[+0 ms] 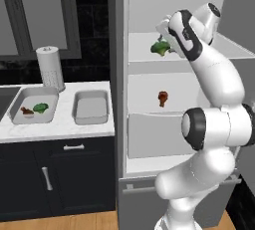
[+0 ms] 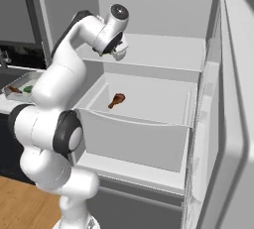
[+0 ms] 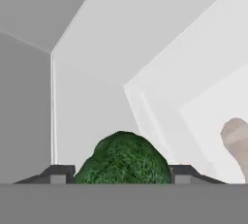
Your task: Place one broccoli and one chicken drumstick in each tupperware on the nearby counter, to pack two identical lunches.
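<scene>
The gripper [image 3: 116, 177] sat at six o'clock — fingers [image 3: 58, 173] flanking the broccoli [image 3: 123, 159], grip uncertain.

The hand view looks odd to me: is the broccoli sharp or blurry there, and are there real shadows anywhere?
Hand view: the broccoli is crisply textured, cropped at the bottom. Left base view: flat, even light, no glare. Right base view: the chicken drumstick casts hardly any shadow.

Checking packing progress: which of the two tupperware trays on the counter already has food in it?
The tupperware nearer the sink, farther from the fridge, holds a broccoli and a chicken drumstick. The other tupperware, beside the fridge, has nothing in it.
</scene>
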Controlling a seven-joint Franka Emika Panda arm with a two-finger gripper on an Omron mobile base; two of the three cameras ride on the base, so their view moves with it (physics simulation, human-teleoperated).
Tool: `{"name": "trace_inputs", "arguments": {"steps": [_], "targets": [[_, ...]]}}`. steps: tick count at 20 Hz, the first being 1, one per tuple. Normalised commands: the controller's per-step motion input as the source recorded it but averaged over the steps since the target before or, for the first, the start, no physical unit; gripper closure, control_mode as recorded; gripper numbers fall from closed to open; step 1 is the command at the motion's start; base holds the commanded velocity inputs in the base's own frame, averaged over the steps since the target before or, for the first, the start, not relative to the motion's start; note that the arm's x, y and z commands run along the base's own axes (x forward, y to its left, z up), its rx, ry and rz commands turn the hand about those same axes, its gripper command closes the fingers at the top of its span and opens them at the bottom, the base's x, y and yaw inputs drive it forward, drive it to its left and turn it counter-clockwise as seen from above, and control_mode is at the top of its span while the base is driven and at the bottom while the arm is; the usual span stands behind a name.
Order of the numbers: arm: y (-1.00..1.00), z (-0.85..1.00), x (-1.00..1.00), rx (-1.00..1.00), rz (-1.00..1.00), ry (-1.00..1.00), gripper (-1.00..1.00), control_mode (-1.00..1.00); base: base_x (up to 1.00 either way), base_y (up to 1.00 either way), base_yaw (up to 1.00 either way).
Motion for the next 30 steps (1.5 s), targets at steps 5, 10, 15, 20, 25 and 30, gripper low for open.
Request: {"name": "trace_inputs", "arguments": {"steps": [5, 10, 15, 20, 25, 30], "targets": [[-0.04, -0.10, -0.99, 0.10, 0.01, -0.14, 1.00, -1.00, 0.00, 0.00, 0.00], [-0.03, 0.29, -1.00, -0.06, 0.04, -0.13, 1.00, -1.00, 0.00, 0.00, 0.00], [0.00, 0.28, -1.00, -0.09, 0.10, -0.04, 1.00, -1.00, 0.00, 0.00, 0.00], [0.00, 0.03, -1.00, -0.27, 0.13, 0.00, 1.00, -1.00, 0.00, 0.00, 0.00], [0.00, -0.02, -1.00, -0.42, 0.23, 0.00, 1.00, -1.00, 0.00, 0.00, 0.00], [0.00, -0.06, -1.00, -0.28, 0.20, 0.00, 1.00, -1.00, 0.00, 0.00, 0.00]]}}
